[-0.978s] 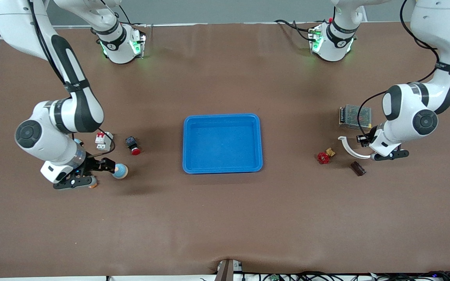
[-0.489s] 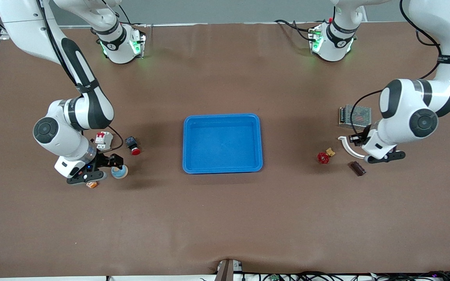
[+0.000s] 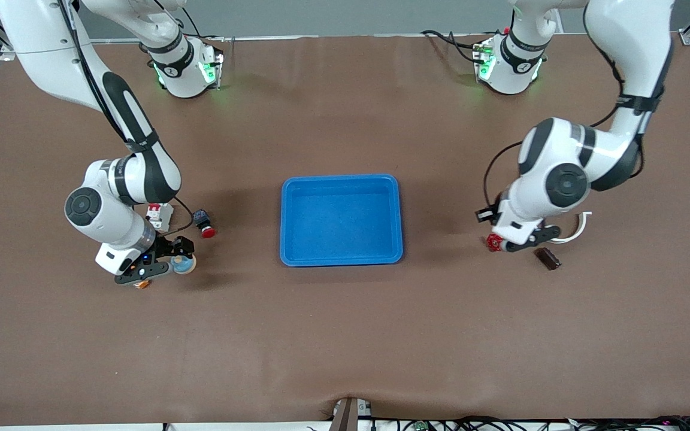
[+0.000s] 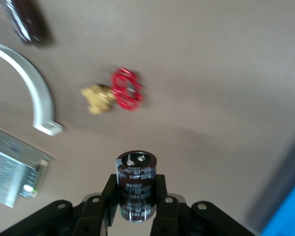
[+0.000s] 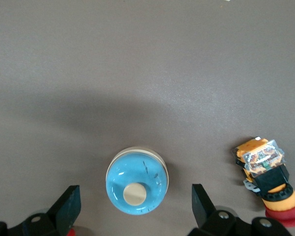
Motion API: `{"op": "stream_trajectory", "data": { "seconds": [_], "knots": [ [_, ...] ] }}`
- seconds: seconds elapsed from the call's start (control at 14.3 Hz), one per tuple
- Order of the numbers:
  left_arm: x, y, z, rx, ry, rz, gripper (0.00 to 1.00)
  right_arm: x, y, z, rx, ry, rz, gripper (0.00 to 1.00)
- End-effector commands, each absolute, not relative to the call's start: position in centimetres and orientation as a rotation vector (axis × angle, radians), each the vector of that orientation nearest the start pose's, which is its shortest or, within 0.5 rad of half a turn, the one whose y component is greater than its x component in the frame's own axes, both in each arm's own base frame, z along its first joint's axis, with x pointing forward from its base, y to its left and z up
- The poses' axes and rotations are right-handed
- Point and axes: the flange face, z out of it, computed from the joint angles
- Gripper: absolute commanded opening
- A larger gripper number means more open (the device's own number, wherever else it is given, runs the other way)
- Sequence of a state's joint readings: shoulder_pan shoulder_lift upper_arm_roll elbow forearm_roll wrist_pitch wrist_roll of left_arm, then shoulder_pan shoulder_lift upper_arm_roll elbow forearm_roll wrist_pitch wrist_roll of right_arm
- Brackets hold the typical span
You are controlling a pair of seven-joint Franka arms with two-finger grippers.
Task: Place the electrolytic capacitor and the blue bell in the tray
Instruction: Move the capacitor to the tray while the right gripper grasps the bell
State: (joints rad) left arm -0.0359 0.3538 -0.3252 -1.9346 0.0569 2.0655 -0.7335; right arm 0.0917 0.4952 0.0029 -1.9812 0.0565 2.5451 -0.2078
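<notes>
The electrolytic capacitor (image 4: pixel 136 184), a dark cylinder with pale print, sits upright between the fingers of my left gripper (image 4: pixel 136 196), which is shut on it. That left gripper (image 3: pixel 521 241) hangs over the table beside the red valve. The blue bell (image 5: pixel 136 180), a light blue dome with a cream button, stands on the table toward the right arm's end. My right gripper (image 5: pixel 136 204) is open, one finger on each side of the blue bell (image 3: pixel 185 263) without touching it. The blue tray (image 3: pixel 341 178) lies mid-table, with nothing in it.
A red valve with a brass body (image 4: pixel 122 91), a white curved clamp (image 4: pixel 37 96), a dark brown part (image 3: pixel 547 258) and a metal power supply (image 4: pixel 12 172) lie near the left gripper. A red-and-white breaker (image 3: pixel 156 214), a red push button (image 3: pixel 203 222) and an orange part (image 5: pixel 262 164) lie near the bell.
The left arm has carried the capacitor from over the white clamp toward the tray, to beside the red valve. The right gripper has shifted over the bell, which now sits between its fingers.
</notes>
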Motion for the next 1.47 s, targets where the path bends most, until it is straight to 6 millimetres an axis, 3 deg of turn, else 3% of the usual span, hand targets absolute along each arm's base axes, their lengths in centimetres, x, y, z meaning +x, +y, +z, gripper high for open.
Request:
{"op": "stream_trajectory", "data": {
  "seconds": [0.0,0.28,0.49,0.77,0.98,1.33,1.4],
  "knots": [
    [56.4,-26.5,28.8,-2.994,-0.691,0.333,0.00,61.7,5.9,21.5,-3.073,-0.415,-0.121,1.00],
    [56.7,-33.9,27.6,-2.948,-0.909,0.323,0.00,61.8,5.9,20.6,-3.075,-0.418,-0.125,1.00],
    [55.7,-39.3,25.7,-2.883,-1.065,0.339,0.00,61.8,5.8,19.7,-3.077,-0.417,-0.142,1.00],
    [54.0,-42.6,24.6,-2.785,-1.254,0.337,0.00,61.8,5.9,19.1,-3.078,-0.419,-0.158,1.00],
    [51.8,-44.9,22.1,-2.737,-1.291,0.376,0.00,61.6,6.0,17.8,-3.080,-0.422,-0.153,1.00],
    [50.3,-46.1,19.5,-2.594,-1.476,0.439,0.00,61.3,5.3,17.4,-3.072,-0.493,-0.136,1.00],
    [49.7,-46.7,19.4,-2.583,-1.483,0.432,0.11,61.3,5.3,17.4,-3.072,-0.493,-0.136,1.00]
  ]
}}
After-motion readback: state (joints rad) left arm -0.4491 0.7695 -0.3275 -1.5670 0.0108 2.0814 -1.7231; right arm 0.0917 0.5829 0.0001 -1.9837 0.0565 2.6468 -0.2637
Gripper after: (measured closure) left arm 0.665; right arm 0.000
